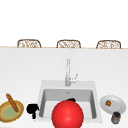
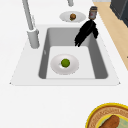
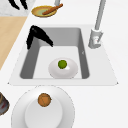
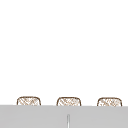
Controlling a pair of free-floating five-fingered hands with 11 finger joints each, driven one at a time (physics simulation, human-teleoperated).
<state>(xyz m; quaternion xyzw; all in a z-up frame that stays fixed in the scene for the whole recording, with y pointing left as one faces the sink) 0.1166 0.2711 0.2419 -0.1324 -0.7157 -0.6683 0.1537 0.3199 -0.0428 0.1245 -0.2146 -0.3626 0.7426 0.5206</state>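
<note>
Sink (image 2: 62, 82) with a white bowl (image 2: 56, 65) on the basin floor, mid-basin, and a lime (image 2: 65, 62) in its centre. Red ball (image 1: 67, 115) fronts the basin in the front view. Right hand (image 2: 86, 31) hangs over the basin's front wall, the nearer hand; the lime lies below it, toward the faucet (image 2: 32, 37). Fingers straight, spread, pointing down, holding nothing, touching nothing. Left hand (image 1: 32, 109) idle beside the sink's left rim.
</note>
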